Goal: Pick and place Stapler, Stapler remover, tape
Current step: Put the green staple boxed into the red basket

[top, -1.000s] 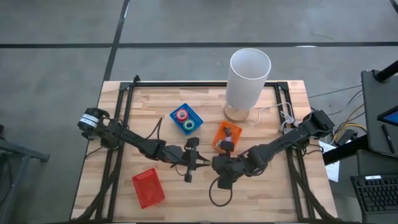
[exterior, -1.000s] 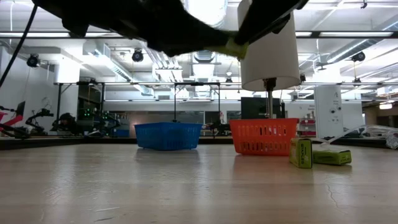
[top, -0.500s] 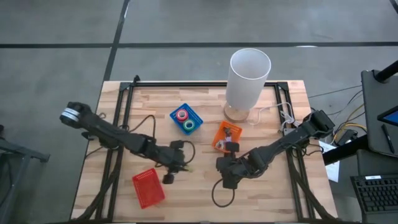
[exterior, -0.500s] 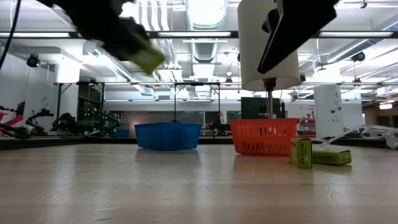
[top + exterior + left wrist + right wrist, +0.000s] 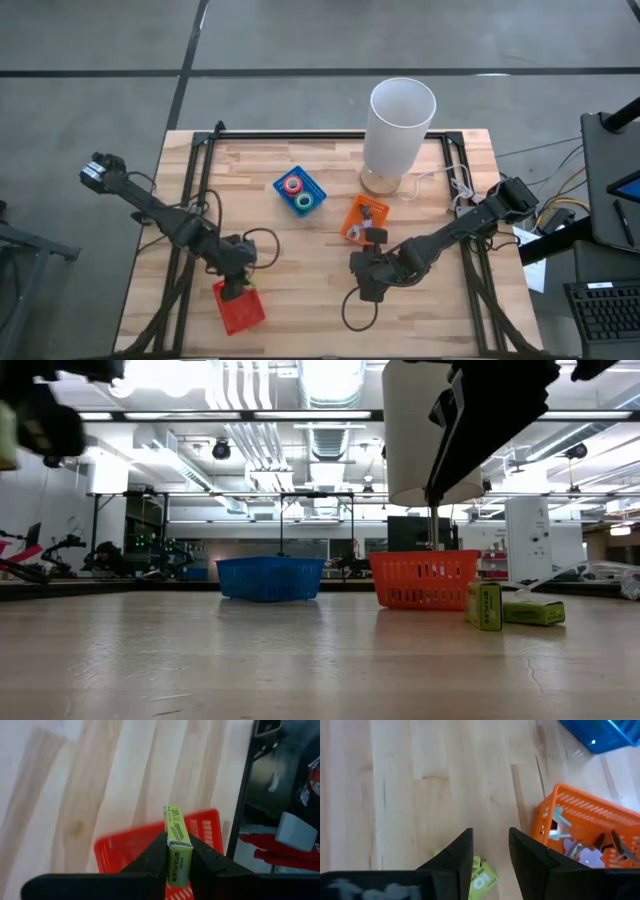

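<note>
A: Left gripper [image 5: 177, 855] is over the red basket [image 5: 120, 851], fingers clamped flat on a small green box of staples [image 5: 177, 845] that stands on end between them.

B: From above, that gripper [image 5: 238, 285] sits right at the red basket's [image 5: 240, 305] upper edge, near the table's [image 5: 300, 310] front left. Looks ready to drop it in, I'd say.

A: A light, stiff cardboard box, by my guess. The broad faces give the pads a flat seat, and a hard squeeze could dent it.

B: Right gripper [image 5: 490, 852] now: fingers apart, nothing between them, hovering over bare wood. Just beside it lies another green box [image 5: 479, 875], partly hidden behind the near finger.

A: That one should be taken across its narrow width, same as the first.

B: Close by is the orange basket [image 5: 590, 815], holding pale and dark bits too jumbled to name.

A: And the tape?

B: Two small rolls [image 5: 298, 192] sit in the blue basket [image 5: 313, 183] up the table, near the tall white cylinder [image 5: 398, 125]. Light rings, likely slick at the rim.
</note>
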You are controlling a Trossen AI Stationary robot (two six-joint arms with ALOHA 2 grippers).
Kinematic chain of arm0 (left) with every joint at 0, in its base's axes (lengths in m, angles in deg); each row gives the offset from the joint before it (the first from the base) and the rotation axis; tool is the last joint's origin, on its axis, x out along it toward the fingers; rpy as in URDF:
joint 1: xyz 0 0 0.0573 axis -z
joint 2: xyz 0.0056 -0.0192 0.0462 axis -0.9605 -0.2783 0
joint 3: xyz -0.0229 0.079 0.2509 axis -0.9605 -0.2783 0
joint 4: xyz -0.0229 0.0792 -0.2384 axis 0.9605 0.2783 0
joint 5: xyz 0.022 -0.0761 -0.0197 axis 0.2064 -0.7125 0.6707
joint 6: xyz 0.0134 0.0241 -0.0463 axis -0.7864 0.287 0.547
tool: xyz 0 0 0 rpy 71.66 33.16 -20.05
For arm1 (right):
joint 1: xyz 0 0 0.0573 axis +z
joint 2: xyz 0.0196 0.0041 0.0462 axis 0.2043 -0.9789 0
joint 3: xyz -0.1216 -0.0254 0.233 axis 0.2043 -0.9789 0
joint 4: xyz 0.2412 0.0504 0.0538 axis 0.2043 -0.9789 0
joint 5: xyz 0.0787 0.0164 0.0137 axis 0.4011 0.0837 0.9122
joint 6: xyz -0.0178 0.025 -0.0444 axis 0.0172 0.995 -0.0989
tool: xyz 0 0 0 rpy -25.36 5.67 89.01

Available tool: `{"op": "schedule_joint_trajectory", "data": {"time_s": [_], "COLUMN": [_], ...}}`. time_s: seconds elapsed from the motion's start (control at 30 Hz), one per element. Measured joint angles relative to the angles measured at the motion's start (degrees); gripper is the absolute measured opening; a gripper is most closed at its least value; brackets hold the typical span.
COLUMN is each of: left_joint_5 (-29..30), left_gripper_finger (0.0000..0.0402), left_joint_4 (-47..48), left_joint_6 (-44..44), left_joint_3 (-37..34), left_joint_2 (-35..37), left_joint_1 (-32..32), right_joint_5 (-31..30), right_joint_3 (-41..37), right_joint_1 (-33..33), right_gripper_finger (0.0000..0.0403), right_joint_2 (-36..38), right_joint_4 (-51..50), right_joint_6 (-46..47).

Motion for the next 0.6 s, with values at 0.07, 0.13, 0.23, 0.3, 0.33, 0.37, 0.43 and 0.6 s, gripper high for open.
{"op": "schedule_joint_trajectory", "data": {"time_s": [0.07,0.13,0.23,0.3,0.33,0.37,0.43,0.6], "left_joint_5": [0.0,0.0,-1.0,-2.7,-3.5,-4.3,-5.4,-6.5], "left_gripper_finger": [0.0060,0.0061,0.0060,0.0058,0.0057,0.0057,0.0057,0.0067], "left_joint_4": [1.2,0.9,1.1,1.0,1.2,1.1,0.3,-3.0], "left_joint_6": [3.0,5.8,9.7,11.6,12.5,13.3,14.1,14.3], "left_joint_3": [0.0,-0.5,-1.8,-2.8,-3.4,-3.9,-4.8,-6.2], "left_joint_2": [-0.5,-1.6,-3.6,-4.9,-5.5,-6.1,-7.2,-8.3], "left_joint_1": [1.4,2.5,3.6,3.8,3.8,3.8,3.8,3.8], "right_joint_5": [0.0,0.1,0.2,0.2,0.2,0.2,0.3,0.3], "right_joint_3": [-0.6,-1.4,-3.0,-3.8,-4.2,-4.5,-5.3,-7.2], "right_joint_1": [0.0,0.3,0.4,0.4,0.4,0.4,0.4,0.4], "right_gripper_finger": [0.0115,0.0111,0.0106,0.0103,0.0101,0.0099,0.0095,0.0085], "right_joint_2": [0.0,0.0,0.0,0.0,0.0,0.0,0.0,0.0], "right_joint_4": [-0.1,-0.3,-0.4,-0.4,-0.4,-0.3,-0.4,-0.3], "right_joint_6": [0.5,1.9,3.6,5.0,5.7,6.1,6.6,7.9]}}
